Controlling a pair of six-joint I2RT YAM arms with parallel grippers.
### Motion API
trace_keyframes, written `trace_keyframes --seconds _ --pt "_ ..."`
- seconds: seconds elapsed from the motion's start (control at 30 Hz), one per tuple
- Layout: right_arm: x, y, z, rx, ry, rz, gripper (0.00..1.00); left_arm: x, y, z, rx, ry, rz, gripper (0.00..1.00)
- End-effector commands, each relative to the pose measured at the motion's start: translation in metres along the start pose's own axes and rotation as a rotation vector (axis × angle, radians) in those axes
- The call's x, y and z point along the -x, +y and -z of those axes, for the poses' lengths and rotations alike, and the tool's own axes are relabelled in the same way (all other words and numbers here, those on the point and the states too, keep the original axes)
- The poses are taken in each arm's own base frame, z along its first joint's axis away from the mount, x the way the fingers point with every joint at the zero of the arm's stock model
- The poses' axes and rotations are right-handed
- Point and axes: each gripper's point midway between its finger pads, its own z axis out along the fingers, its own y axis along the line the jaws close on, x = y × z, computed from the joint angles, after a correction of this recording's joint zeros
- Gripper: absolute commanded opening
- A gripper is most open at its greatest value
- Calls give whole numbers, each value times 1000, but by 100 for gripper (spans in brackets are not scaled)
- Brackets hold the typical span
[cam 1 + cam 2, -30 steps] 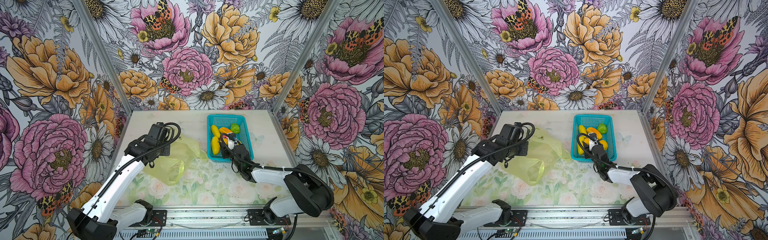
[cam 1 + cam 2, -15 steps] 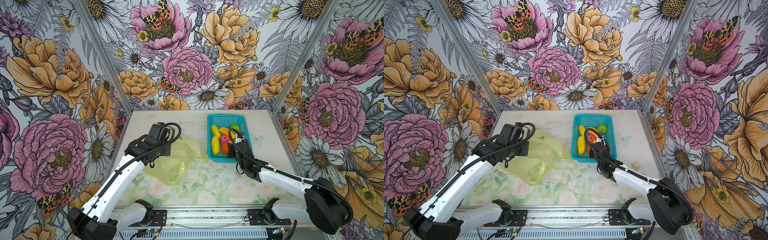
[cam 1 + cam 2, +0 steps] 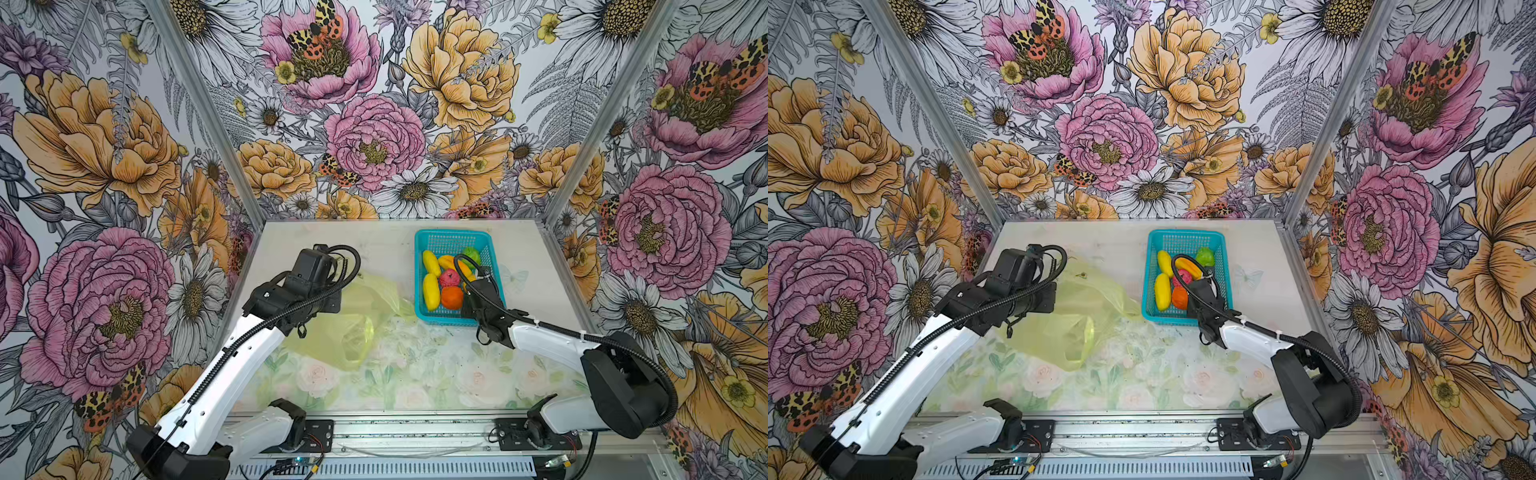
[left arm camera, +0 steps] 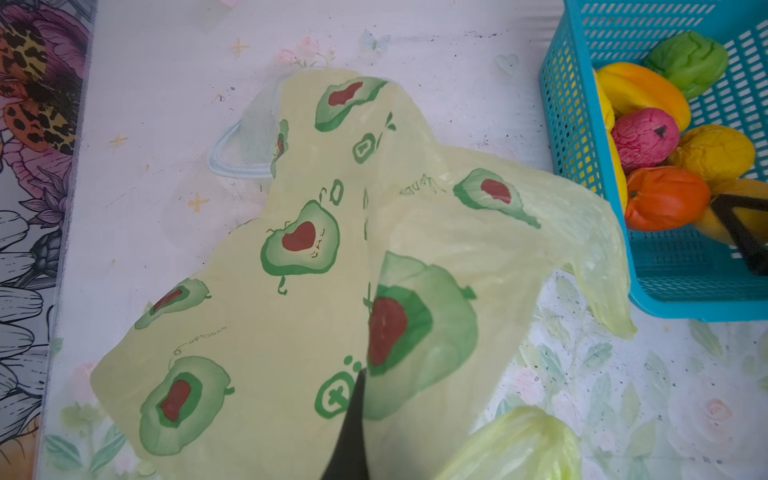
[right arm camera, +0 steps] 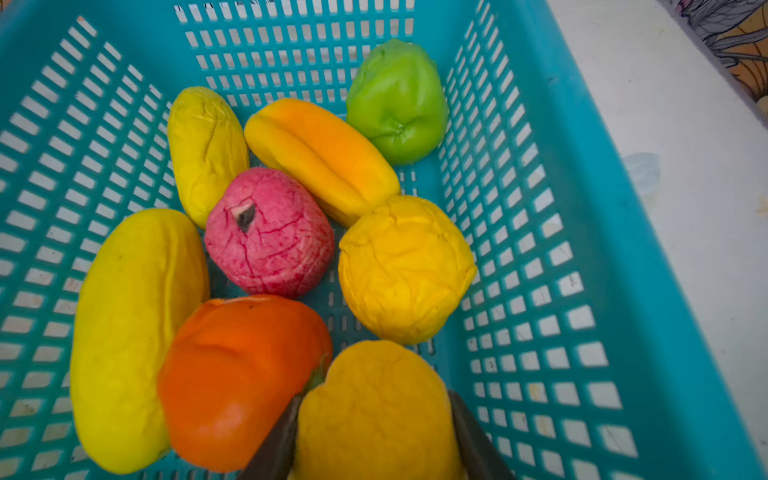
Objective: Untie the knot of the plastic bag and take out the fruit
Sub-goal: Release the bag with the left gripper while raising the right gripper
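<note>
We see the left claw (image 4: 358, 386) pinched shut on the thin translucent yellow-green plastic bag (image 3: 357, 332) w/ avocado print. The bag drapes from that claw down to the floral tabletop (image 3: 415, 374), 1 corner just beside the teal perforated plastic basket (image 3: 440, 318). The right claw (image 5: 374, 399) is narrowed round 1 wrinkled yellow-orange toy fruit (image 5: 374, 365), held over the basket's near end. 7 more pcs sit inside: 2 long yellow, pink, orange, green, round yellow, ridged orange-yellow.
</note>
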Motion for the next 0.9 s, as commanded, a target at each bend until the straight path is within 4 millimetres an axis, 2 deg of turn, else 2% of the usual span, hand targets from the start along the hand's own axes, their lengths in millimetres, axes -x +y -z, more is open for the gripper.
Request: trace_keyframes --seconds 0.0,0.17,0.47,0.73,0.87 --pt "-7 7 -2 34 50 -5 48 35 -5 8 -63 -45 60 0" --pt "2 4 12 53 9 -23 65 101 -4 18 -100 -118 176 0" --pt "29 -5 37 112 -72 -73 73 180 -35 11 -232 -200 292 0" --pt "38 -11 55 147 -109 -108 73 211 -54 -5 -295 -249 284 0" --pt "40 -20 64 129 -143 -135 73 203 -60 -26 -265 -229 260 0"
